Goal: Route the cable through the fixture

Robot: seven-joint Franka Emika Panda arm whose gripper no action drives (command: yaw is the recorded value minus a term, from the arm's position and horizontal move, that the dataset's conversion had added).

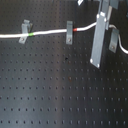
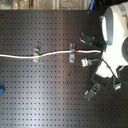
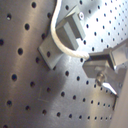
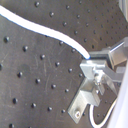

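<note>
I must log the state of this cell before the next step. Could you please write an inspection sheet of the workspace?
Surface: black perforated board, bare over most of its area.
Job's things: white cable runs across the board, with a green band at one clip and a red band at a second clip; a third clip stands further along.
Clutter: small blue item at the second exterior view's left edge.
Claw: the claw is shut on the cable, seen in the second wrist view.
Cables: dark leads on the robot.
Surroundings: nothing seen clearly.
</note>
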